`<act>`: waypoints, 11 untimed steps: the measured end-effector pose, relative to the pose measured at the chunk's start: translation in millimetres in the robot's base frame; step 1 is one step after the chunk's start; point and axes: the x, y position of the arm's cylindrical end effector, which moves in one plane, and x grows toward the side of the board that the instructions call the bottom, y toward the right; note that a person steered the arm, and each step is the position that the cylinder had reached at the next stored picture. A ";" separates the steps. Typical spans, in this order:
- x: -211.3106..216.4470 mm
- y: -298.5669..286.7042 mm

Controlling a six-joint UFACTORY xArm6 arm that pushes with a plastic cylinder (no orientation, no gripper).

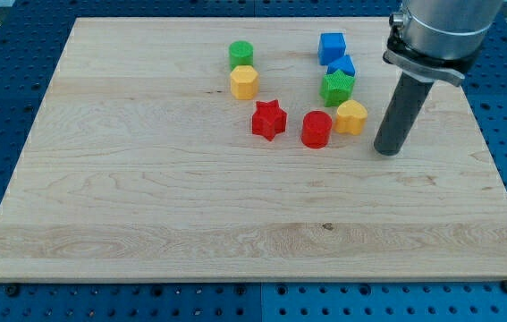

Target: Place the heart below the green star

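Observation:
The yellow heart (351, 116) lies on the wooden board (146, 197), just below and slightly right of the green star (337, 87), close to it. My tip (389, 150) rests on the board to the right of the heart and a little lower, with a small gap between them. The rod rises from there toward the view's top right.
A red cylinder (316, 129) sits just left of the heart and a red star (269, 120) further left. A blue cube (331, 46) and another blue block (343, 64) lie above the green star. A green cylinder (240, 52) and a yellow hexagon (244, 81) lie at upper centre.

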 end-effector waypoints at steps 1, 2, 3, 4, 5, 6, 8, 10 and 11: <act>-1.8 0.0; -12.4 -0.7; -12.4 -3.6; -15.7 -12.6; -19.2 -14.9; -22.1 -16.6; -22.6 -27.3; -22.6 -41.4; -19.7 -41.3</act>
